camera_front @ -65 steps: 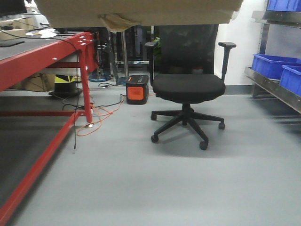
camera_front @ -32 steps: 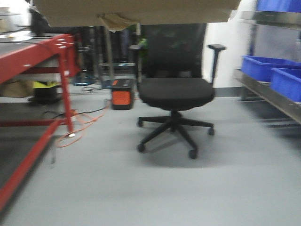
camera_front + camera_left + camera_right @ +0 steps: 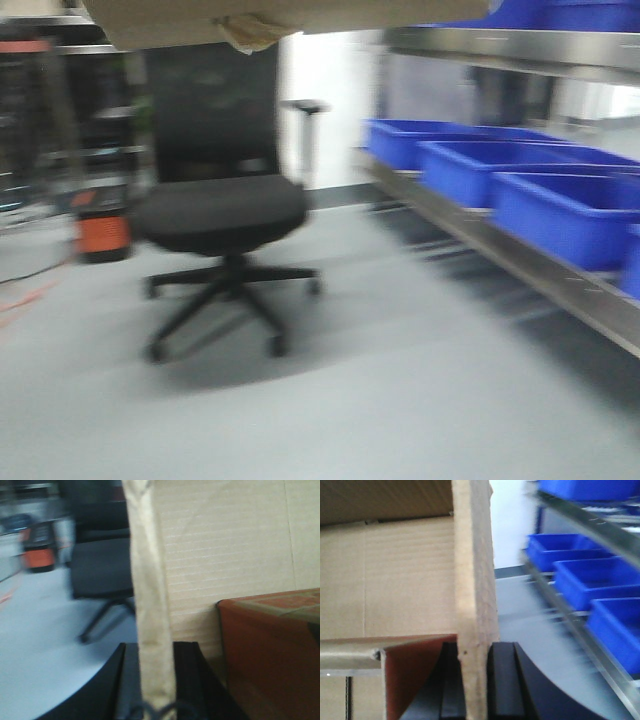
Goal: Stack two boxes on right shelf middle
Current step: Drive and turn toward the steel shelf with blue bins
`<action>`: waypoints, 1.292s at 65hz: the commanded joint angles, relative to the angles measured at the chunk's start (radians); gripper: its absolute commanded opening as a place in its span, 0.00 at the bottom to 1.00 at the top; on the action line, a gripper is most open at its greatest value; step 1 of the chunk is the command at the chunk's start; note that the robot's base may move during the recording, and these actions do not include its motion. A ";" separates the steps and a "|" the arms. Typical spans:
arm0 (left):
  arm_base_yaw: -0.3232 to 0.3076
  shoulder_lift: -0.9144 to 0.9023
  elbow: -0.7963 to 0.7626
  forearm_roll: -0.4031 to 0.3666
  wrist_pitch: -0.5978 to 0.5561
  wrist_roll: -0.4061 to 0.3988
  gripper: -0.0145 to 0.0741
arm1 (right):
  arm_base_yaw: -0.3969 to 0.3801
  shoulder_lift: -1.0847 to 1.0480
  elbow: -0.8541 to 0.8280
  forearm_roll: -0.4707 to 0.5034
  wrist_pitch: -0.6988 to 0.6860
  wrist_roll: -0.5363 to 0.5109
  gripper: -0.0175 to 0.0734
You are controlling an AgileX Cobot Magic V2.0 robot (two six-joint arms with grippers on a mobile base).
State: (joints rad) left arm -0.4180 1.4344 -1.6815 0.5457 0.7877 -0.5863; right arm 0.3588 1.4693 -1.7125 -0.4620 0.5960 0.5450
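Note:
A brown cardboard box (image 3: 300,15) is held up between both grippers; only its underside shows at the top of the front view, with torn yellowish tape (image 3: 250,32) hanging from it. My left gripper (image 3: 156,672) is shut on the box's left wall edge (image 3: 150,580). My right gripper (image 3: 476,680) is shut on the right wall edge (image 3: 475,570). A red-brown carton (image 3: 270,645) lies inside the box and also shows in the right wrist view (image 3: 415,675). The stainless-steel shelf (image 3: 500,45) stands to the right. No second brown box is in view.
Several blue plastic bins (image 3: 560,205) sit on the rack's lower level (image 3: 560,290), and they also show in the right wrist view (image 3: 585,570). A black office chair (image 3: 215,210) stands ahead left on the grey floor. An orange-and-black unit (image 3: 102,232) is behind it.
The view has swung right. The red table has left the frame, the chair has shifted left, and the steel rack with blue bins now fills the right side. The box stays held.

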 commanded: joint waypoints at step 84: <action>0.001 -0.014 -0.008 0.003 -0.027 -0.001 0.04 | -0.006 -0.014 -0.015 -0.019 -0.141 0.004 0.02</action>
State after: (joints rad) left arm -0.4180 1.4344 -1.6815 0.5457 0.7871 -0.5940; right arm 0.3544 1.4711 -1.7125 -0.4713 0.5535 0.5431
